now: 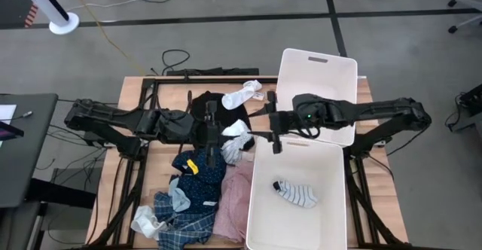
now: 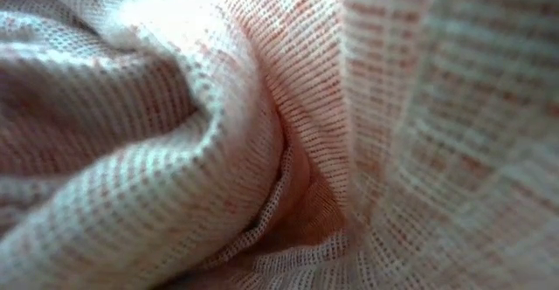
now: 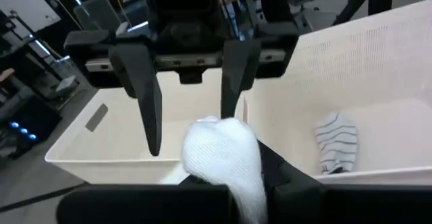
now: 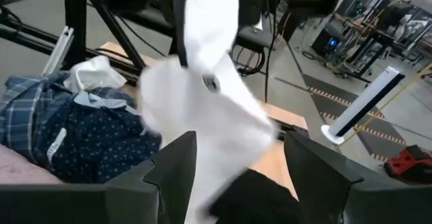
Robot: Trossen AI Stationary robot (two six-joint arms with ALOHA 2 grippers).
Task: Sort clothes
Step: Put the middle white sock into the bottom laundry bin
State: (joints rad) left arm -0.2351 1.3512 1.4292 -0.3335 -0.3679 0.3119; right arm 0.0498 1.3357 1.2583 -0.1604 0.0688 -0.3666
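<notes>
My left gripper [image 1: 224, 133] is over the middle of the table, shut on a white sock [image 3: 223, 156]. My right gripper [image 1: 260, 126] faces it, open, with one finger on each side of the sock's free end [image 4: 209, 82]; I cannot tell whether they touch it. A second white sock [image 1: 242, 93] lies on the far part of the table beside a black shirt [image 1: 202, 105]. The navy dotted piece [image 1: 197, 176], blue plaid shirt [image 1: 181, 224] and pink piece [image 1: 233, 197] lie piled at the near left. A grey-striped sock [image 1: 295, 193] lies in the near bin. My left gripper pinches the white sock between its two fingers [image 3: 297, 190], which come level from the table's left. One end [image 3: 226, 183] sits between them; which end is hidden by the fingers. The rest bulges out toward my right gripper, lifted clear of the table.
Two white plastic bins stand at the right: the near one [image 1: 260, 220] holds the striped sock, and the far one [image 1: 316, 58] lies under my right arm. Pink cloth [image 2: 279, 133] fills the whole low view. Cables lie on the floor beyond the table.
</notes>
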